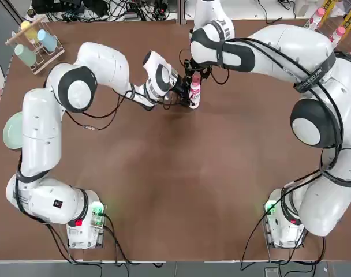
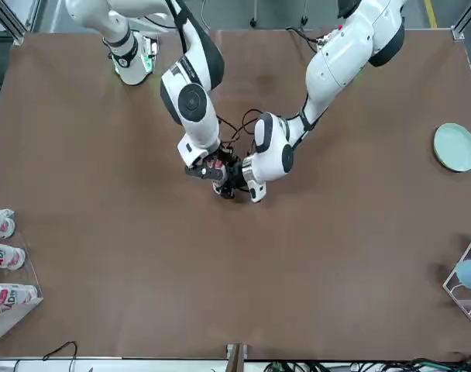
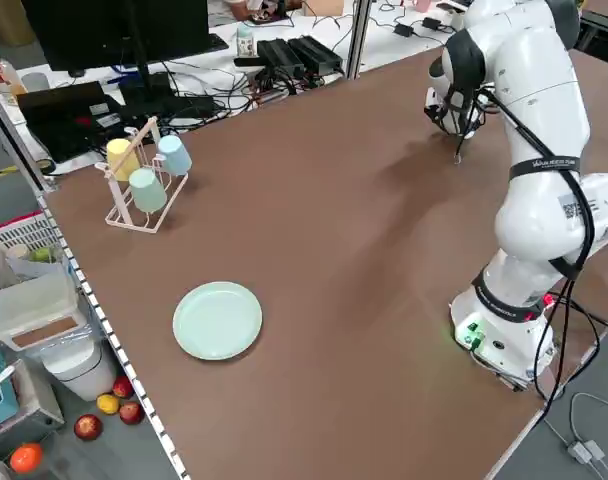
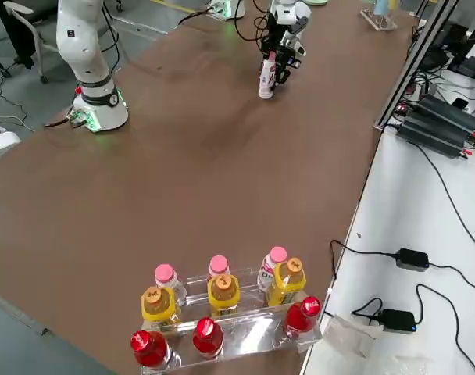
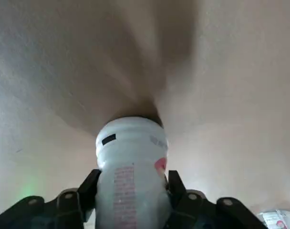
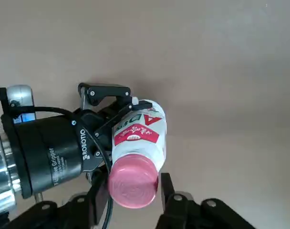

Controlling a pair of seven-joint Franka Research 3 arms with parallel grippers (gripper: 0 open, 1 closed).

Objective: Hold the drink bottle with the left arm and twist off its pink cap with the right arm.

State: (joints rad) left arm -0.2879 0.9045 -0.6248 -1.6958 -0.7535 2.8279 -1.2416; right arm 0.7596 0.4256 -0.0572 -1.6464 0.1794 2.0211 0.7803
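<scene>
Bottle and cap at the centre of the figure: the drink bottle (image 6: pixel 138 131) stands near the far middle of the brown table (image 1: pixel 181 184), its base on or just above the surface, with the pink cap (image 6: pixel 132 181) still seated on its neck. Its long axis runs close to vertical, cap uppermost, with a slight lean visible in the right side view. The bottle is judged light and thin-walled, with smooth, somewhat slippery plastic that may dent under a hard squeeze; the best hold is therefore on the labelled body, well below the neck, leaving the cap free.

The left gripper (image 5: pixel 131 191) takes exactly that hold, approaching from the side with its fingers (image 5: pixel 88 191) closed against opposite flanks of the body. The right gripper (image 6: pixel 131 198) comes down from above, its two fingers set narrowly on either side of the cap; whether they already pinch it or merely bracket it cannot be told. The cap, being small and round, is judged to need a firm, centred pinch to turn without slipping.

Farther out, a rack of alike bottles (image 4: pixel 222 305) stands at the table's right edge, and a pale green plate (image 3: pixel 218 320) and a cup rack (image 3: pixel 144 175) lie well apart on the left.
</scene>
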